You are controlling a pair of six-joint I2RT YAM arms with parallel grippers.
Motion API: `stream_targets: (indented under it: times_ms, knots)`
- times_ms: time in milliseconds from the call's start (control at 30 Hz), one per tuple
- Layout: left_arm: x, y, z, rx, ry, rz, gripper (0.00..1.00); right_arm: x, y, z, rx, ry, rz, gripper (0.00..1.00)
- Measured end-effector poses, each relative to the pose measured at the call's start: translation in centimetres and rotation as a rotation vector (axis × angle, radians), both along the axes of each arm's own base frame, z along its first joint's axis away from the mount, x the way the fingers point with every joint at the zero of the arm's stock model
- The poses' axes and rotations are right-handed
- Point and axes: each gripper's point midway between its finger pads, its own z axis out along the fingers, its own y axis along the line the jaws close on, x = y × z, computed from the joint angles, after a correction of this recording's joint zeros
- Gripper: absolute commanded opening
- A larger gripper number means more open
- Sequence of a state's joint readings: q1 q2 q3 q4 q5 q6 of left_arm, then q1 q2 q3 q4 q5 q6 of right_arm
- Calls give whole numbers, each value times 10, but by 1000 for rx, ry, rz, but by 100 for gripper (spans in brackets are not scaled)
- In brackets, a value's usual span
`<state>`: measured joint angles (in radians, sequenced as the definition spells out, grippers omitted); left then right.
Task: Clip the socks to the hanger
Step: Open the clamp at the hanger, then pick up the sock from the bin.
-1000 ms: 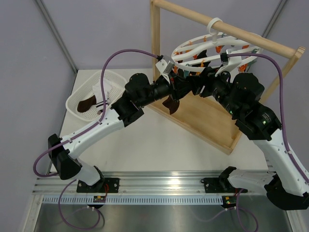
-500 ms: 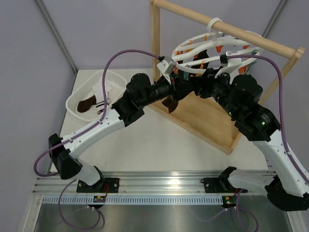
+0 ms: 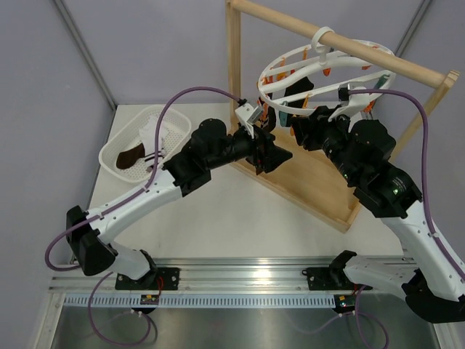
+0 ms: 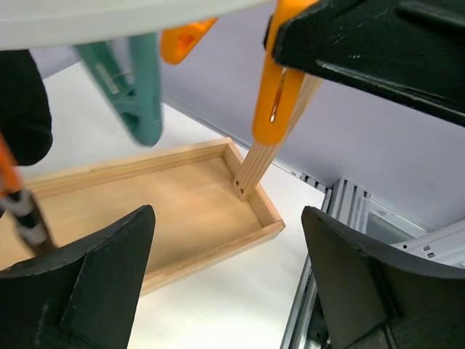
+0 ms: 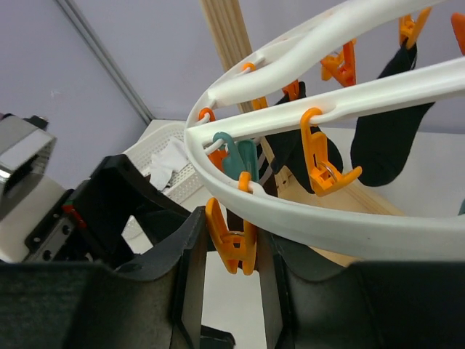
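The white hanger [image 3: 323, 36] hangs by its hook from the wooden rail, and its ring [image 5: 327, 218] crosses the right wrist view. My right gripper [image 5: 232, 233] is shut on an orange clip [image 5: 231, 251] under the ring, a finger against each side. Black socks [image 5: 385, 145] dangle from other clips. My left gripper [image 4: 227, 218] is open just below the ring with nothing between its fingers; a black sock [image 4: 22, 102] hangs to its left, beside a teal clip [image 4: 134, 87]. In the top view the left gripper [image 3: 272, 154] sits close to the right gripper [image 3: 301, 129].
A white mesh basket [image 3: 116, 145] at the table's left holds a dark brown sock [image 3: 131, 156] and a white sock [image 3: 154, 131]. The wooden stand's tray base [image 4: 160, 196] lies under both grippers, and its post [image 3: 233, 73] rises beside the left arm.
My left gripper has opened and dropped away from the ring; the dark sock it held is no longer between its fingers. My right gripper has narrowed on the orange clip. The ring has tilted upward.
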<state>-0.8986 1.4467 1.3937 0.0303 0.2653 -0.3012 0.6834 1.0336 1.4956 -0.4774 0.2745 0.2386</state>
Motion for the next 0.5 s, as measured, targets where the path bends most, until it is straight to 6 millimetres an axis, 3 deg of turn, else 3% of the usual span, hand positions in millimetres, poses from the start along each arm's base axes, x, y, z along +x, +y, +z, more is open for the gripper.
stream_targets:
  times_ms: [267, 367, 500]
  knots:
    - [10, 52, 11, -5, 23, 146, 88, 3, -8, -15, 57, 54, -67, 0]
    - [23, 80, 14, 6, 38, 258, 88, 5, -9, -21, 86, 77, -89, 0]
    - [49, 123, 3, 30, 97, 415, 88, 6, -10, -28, 129, 103, -111, 0]
